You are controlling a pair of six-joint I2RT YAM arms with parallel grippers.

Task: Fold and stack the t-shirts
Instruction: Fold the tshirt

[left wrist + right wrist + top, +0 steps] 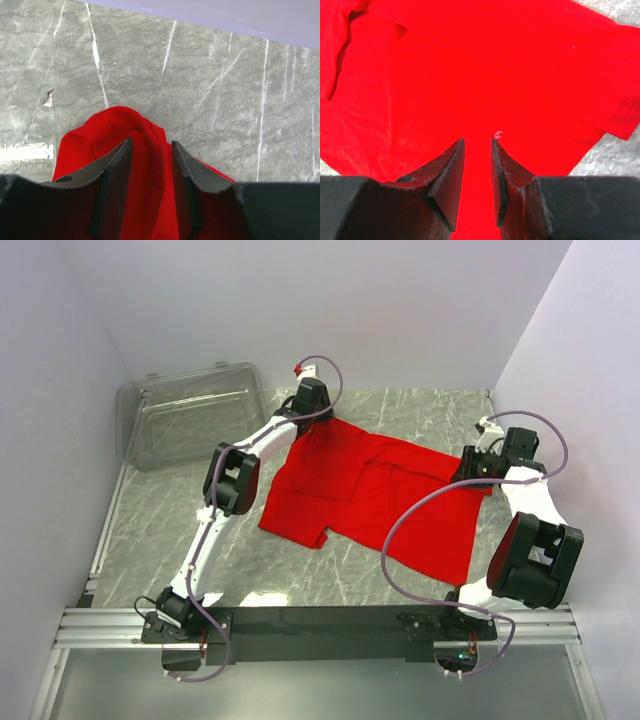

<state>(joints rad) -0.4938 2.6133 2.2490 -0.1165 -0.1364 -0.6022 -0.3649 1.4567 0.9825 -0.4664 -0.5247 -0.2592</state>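
One bright red t-shirt (370,495) lies spread and partly rumpled on the marble table, a sleeve pointing toward the near side. My left gripper (305,425) is at its far left corner. In the left wrist view a bunched ridge of the red t-shirt (100,135) rises between the fingers, and the left gripper (151,141) is part open around it. At the shirt's right edge, my right gripper (470,475) has its jaws close together. In the right wrist view the t-shirt (495,65) fills the narrow gap of the right gripper (477,140), which is part open above the cloth.
A clear plastic bin (190,415) sits at the far left of the table, next to the left arm. Walls close in the table on the left, back and right. A small scrap (48,98) lies on the marble beyond the shirt corner.
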